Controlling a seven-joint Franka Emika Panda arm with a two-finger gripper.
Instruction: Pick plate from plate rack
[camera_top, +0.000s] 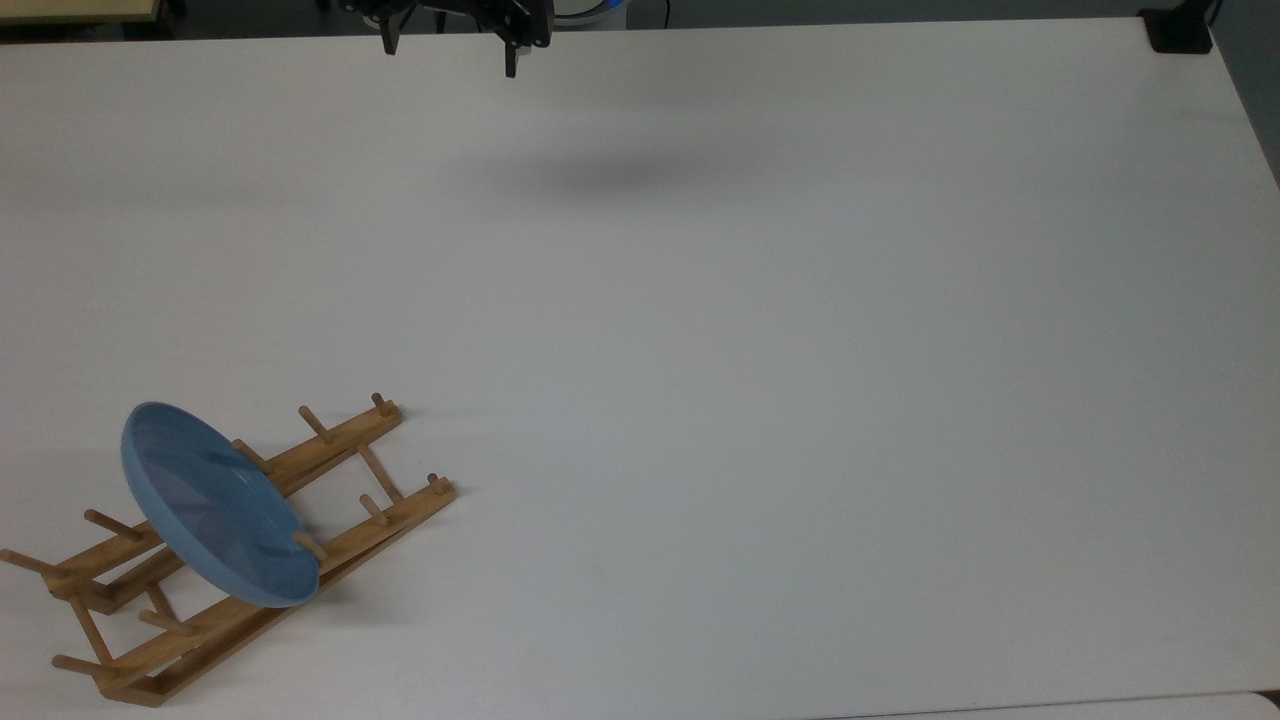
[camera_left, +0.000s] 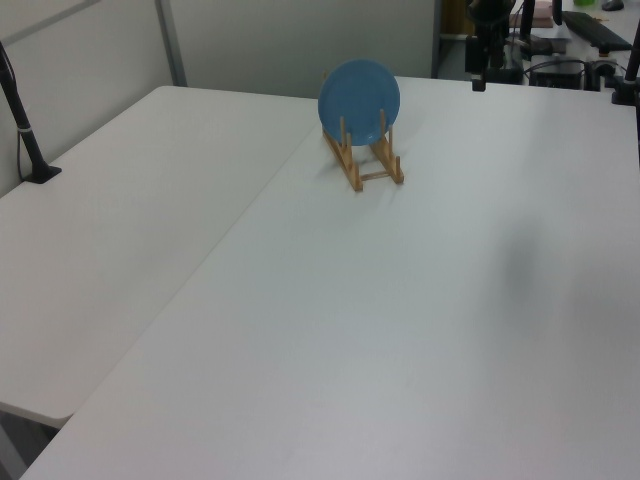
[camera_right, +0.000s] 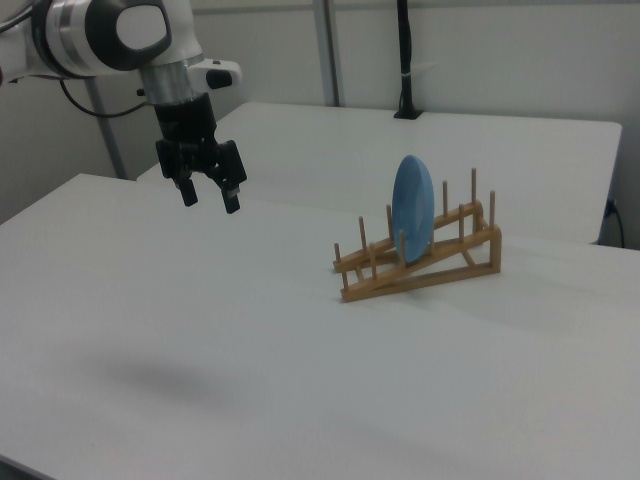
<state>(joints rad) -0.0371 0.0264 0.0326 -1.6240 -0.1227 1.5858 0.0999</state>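
While the tool (camera_right: 209, 196) hangs agape, plate (camera_right: 412, 209) upright in rack (camera_right: 420, 271)

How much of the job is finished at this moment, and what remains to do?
Nothing is done yet: the plate stands on edge between the pegs of the rack. In hand: the gripper hangs open above the table, apart from the rack. Left: reach the plate, grip its rim and lift it out.

no readable text, no labels, no numbers
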